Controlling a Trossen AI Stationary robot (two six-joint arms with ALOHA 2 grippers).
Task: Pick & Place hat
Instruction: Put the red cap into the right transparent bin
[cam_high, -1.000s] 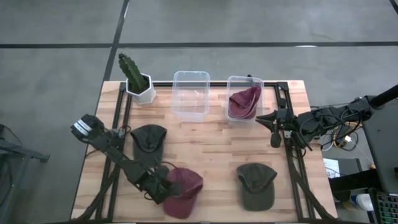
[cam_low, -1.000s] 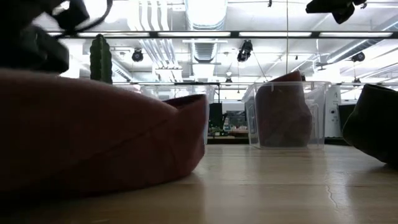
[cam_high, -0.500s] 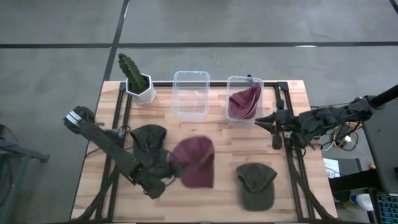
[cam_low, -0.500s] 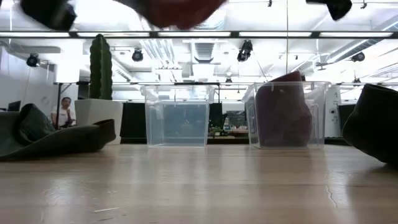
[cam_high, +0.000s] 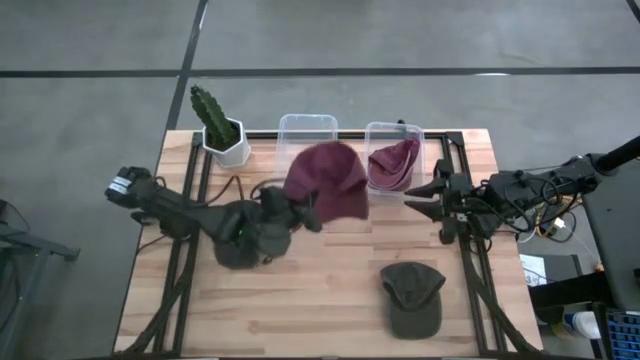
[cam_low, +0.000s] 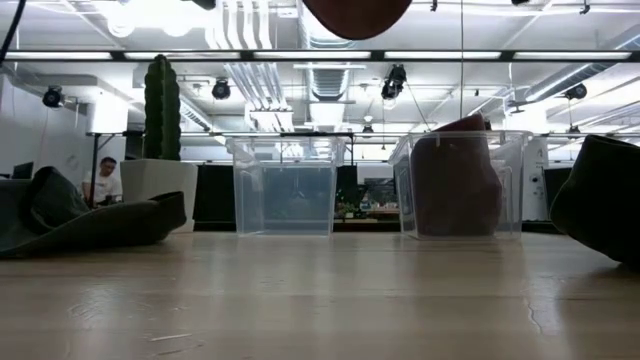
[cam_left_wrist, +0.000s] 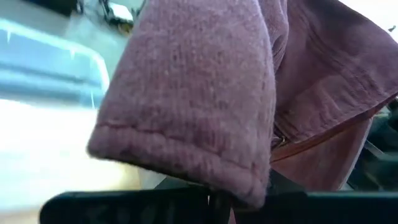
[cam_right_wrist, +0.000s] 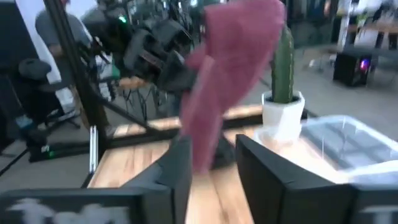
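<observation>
A maroon hat (cam_high: 326, 180) is in the air over the gap between the two clear bins, held by my left gripper (cam_high: 302, 214), which is shut on it. Its underside shows at the top of the low view (cam_low: 357, 12). It fills the left wrist view (cam_left_wrist: 205, 93), and in the right wrist view it hangs as a long fold (cam_right_wrist: 230, 74). My right gripper (cam_high: 424, 196) waits open near the table's right side, by the right bin, its fingers showing apart in its own wrist view (cam_right_wrist: 208, 174). My left gripper pinches the maroon hat between its two fingers at a folded edge (cam_left_wrist: 245, 186), where several layers bunch together. The fingers come roughly level from the table's left. The hat is lifted clear of the table and hangs slack past and below the fingers.
An empty clear bin (cam_high: 300, 130) and a bin holding another maroon hat (cam_high: 392, 165) stand at the far edge, beside a potted cactus (cam_high: 218, 125). One dark green hat (cam_high: 240, 240) lies under my left arm; another (cam_high: 412, 297) lies near the right front.
My left gripper has raised the maroon hat off the near-left part of the table and swung it up and toward the far edge, to the bins. The hat, flat on the wood before, now hangs clear in the air. It has left the low view except for its underside.
</observation>
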